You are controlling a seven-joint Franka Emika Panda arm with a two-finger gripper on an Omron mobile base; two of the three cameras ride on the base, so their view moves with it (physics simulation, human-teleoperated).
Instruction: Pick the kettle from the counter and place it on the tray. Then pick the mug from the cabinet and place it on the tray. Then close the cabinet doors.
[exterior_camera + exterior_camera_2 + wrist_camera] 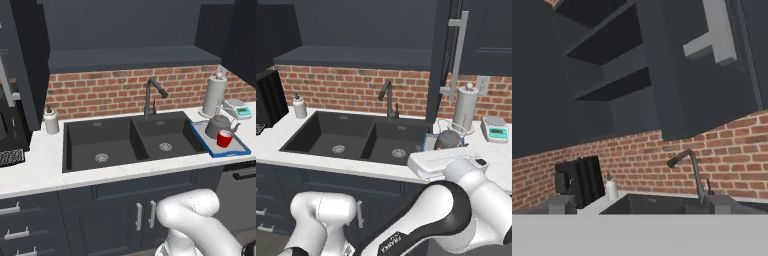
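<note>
Two task items sit on the tray [235, 151] at the counter's [45, 165] right end: the kettle [218, 125] and, touching its front, the mug [224, 138]. Tray's near edge lies close to the counter's front edge. One cabinet door [442, 55] stands open, its edge and bar handle [457, 55] projecting over the tray. Open shelves of the cabinet [612, 75] face the gripper [639, 204], whose tips are well apart, holding nothing. Sink [130, 140] lies left of the tray.
</note>
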